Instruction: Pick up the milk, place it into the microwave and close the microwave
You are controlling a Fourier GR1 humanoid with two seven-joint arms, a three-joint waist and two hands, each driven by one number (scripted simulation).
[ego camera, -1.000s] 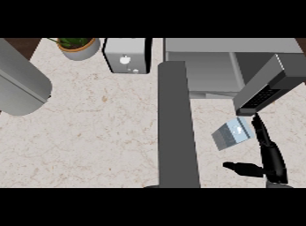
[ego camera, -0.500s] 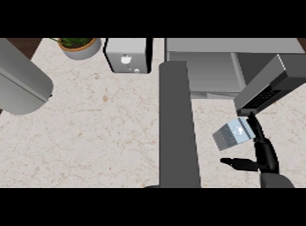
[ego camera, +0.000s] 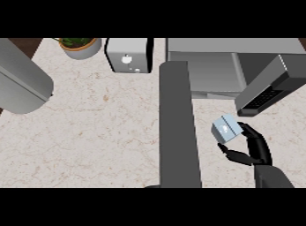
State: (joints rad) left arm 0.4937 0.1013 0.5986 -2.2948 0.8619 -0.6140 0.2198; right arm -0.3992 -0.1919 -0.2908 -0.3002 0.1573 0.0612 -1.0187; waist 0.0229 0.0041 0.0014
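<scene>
The milk (ego camera: 226,129), a small pale blue and white carton, stands on the counter in front of the microwave (ego camera: 204,70). The microwave's dark door (ego camera: 272,86) hangs open, swung out to the right. My right hand (ego camera: 254,149) comes in from the lower right. Its bent fingers curl in at the carton's right side, the thumb sticks out just below the carton, and the hand is partly closed. Of my left arm only the grey forearm (ego camera: 15,81) shows, at the left edge; its hand is out of view.
A tall grey bar (ego camera: 179,128) runs up the middle of the view and hides a strip of counter left of the milk. At the back stand a potted plant (ego camera: 81,45) and a white appliance (ego camera: 129,55). The marble counter (ego camera: 96,137) spreads to the left.
My right hand has moved forward and a little left, up to the milk's right side. The carton has shifted a little left and turned, and the left forearm is still.
</scene>
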